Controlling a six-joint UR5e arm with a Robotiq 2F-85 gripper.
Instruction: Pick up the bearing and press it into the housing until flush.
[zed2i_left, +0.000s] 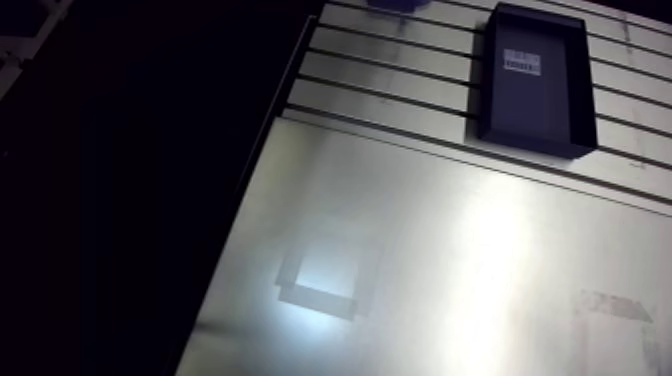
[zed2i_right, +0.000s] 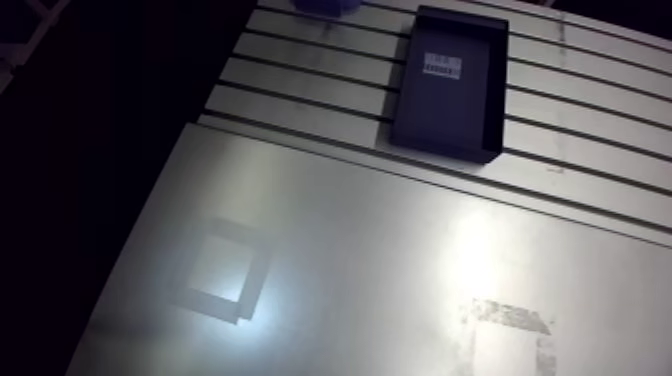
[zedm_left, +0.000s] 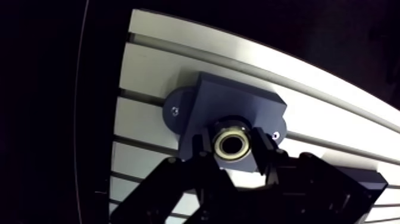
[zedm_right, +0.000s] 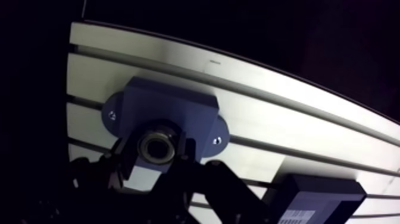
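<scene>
In the wrist view a metal ring bearing (zedm_left: 233, 145) with a brass-coloured inner race sits between my fingertips. The gripper (zedm_left: 234, 148) is shut on it, one dark finger (zedm_left: 204, 145) on each side. Right behind the bearing is the dark blue housing (zedm_left: 235, 102), a block with round bolted flanges on the slotted table. The bearing lies over the housing's near face, and how deep it sits cannot be told. In the arm view only a corner of the housing (zed2i_left: 393, 5) shows at the far edge, and the gripper is out of sight.
A black rectangular tray (zed2i_left: 538, 80) with a white label lies on the slotted table (zed2i_left: 400, 70) beside the housing, also seen beside my gripper as the tray (zedm_right: 315, 196). A smooth metal sheet (zed2i_left: 450, 270) covers the near part of the table. The table edge falls off into darkness.
</scene>
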